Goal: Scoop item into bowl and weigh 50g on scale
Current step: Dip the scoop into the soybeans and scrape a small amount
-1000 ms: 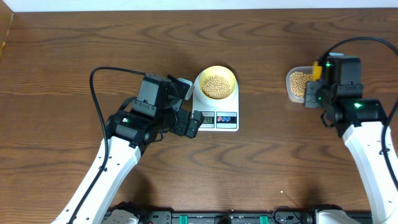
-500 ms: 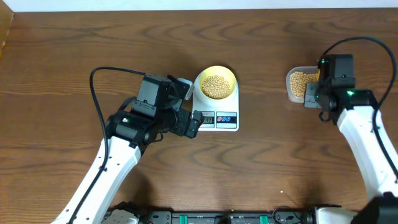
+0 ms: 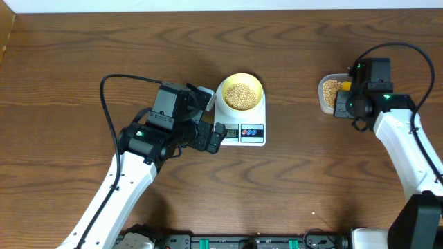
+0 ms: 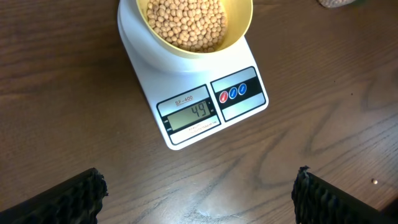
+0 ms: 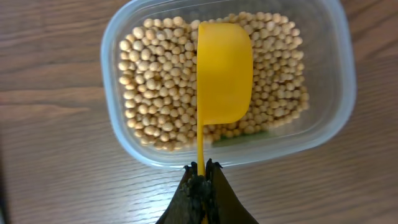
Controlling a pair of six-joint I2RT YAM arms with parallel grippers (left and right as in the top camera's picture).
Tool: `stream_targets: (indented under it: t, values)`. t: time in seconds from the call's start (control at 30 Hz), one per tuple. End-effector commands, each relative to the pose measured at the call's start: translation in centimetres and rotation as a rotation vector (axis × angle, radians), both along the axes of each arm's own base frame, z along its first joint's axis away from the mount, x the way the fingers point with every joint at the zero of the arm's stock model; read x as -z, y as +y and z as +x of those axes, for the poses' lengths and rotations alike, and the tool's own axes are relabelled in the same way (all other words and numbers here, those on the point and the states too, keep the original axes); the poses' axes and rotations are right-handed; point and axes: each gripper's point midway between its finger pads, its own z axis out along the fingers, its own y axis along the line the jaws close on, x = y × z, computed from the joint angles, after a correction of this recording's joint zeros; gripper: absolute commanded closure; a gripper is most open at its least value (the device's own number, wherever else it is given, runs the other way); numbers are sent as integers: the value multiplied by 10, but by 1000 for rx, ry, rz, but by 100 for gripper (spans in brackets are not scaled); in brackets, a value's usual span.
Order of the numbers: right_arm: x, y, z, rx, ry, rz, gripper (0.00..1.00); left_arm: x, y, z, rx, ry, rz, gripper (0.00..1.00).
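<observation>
The pale yellow-green bowl (image 3: 240,93) holds tan beans (image 3: 240,95) and stands on the white scale (image 3: 246,131). In the left wrist view the bowl (image 4: 239,28) sits on the scale (image 4: 205,106), whose display reads 49. My left gripper (image 4: 199,196) is open and empty, on the near side of the scale's display edge. My right gripper (image 5: 201,177) is shut on the handle of a yellow scoop (image 5: 222,71), held on its side over the beans (image 5: 155,93) in the clear tub (image 5: 329,118). The scoop also shows in the overhead view (image 3: 345,85).
The clear tub (image 3: 322,97) stands at the right of the table, apart from the scale. Bare wooden table lies around both. A black cable loops behind each arm.
My right gripper has moved down toward the tub with the scoop, which now hangs over the beans. The left arm, bowl and scale have not moved.
</observation>
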Motion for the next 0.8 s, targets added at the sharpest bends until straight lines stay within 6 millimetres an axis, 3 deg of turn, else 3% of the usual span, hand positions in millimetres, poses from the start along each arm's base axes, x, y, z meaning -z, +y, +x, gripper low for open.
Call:
stream_targets:
  t: [0.0,0.53,0.77]
  values:
    - [-4,5,4,2,-16,129,99,0,2,1,3,-10,11,2]
    - [-13,15,-4,-59,-23,418,99,0,2,1,3,-10,11,2]
    - [-12,14,-6,-54,-15,433,99,0,2,1,3,-10,11,2]
